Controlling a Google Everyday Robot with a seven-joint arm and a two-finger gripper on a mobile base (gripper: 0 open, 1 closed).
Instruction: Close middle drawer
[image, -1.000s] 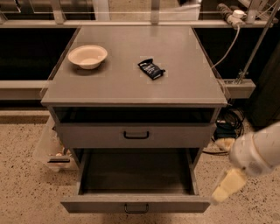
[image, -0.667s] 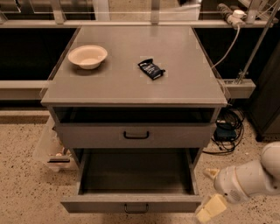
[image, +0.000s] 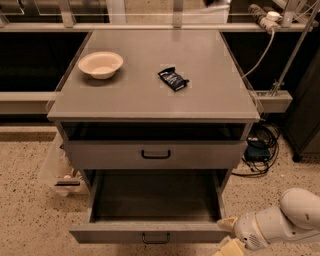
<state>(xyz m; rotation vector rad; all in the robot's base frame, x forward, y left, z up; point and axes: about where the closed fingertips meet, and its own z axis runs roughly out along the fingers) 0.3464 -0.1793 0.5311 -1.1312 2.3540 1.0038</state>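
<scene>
The middle drawer (image: 150, 231) is pulled far out of the grey cabinet. Its deep inside shows empty, and its low front panel has a small black bar handle (image: 155, 239). My gripper (image: 226, 236) is at the bottom right, at the right end of that front panel. Its pale fingers (image: 227, 223) stand apart and hold nothing. The white arm (image: 285, 220) reaches in from the right edge. Above, the top drawer (image: 155, 155) with its own black handle sits nearly closed.
On the cabinet top (image: 150, 95) are a white bowl (image: 100, 64) at the left and a black packet (image: 173, 78) near the middle. Cables (image: 260, 145) lie on the speckled floor to the right. A clear plastic bin (image: 57, 172) stands to the left.
My arm and gripper have moved down and left, from the right of the cabinet to the right end of the open drawer's front. The drawer has not moved.
</scene>
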